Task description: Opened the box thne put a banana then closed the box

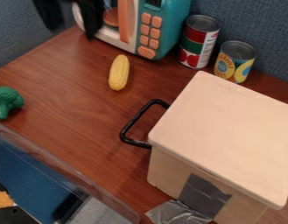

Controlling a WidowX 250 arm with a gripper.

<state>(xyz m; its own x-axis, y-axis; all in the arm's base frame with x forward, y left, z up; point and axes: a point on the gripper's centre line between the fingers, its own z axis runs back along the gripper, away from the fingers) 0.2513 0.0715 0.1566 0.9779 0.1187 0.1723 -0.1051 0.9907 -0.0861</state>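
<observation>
Brown wood (64,96) is backed by a blue partition (263,26), against which the toy microwave (163,26) and two cans (198,41) are set, perhaps to leave working room in front. The box (169,175) is placed at the right, capped by its pale lid (228,131); whether a banana is held inside cannot be told. The black handle (131,124) is turned toward the corn cob (119,72), probably so it can be hooked. By the microwave, the gripper (71,35) is held spread and unloaded, presumably kept clear of the lid.
</observation>
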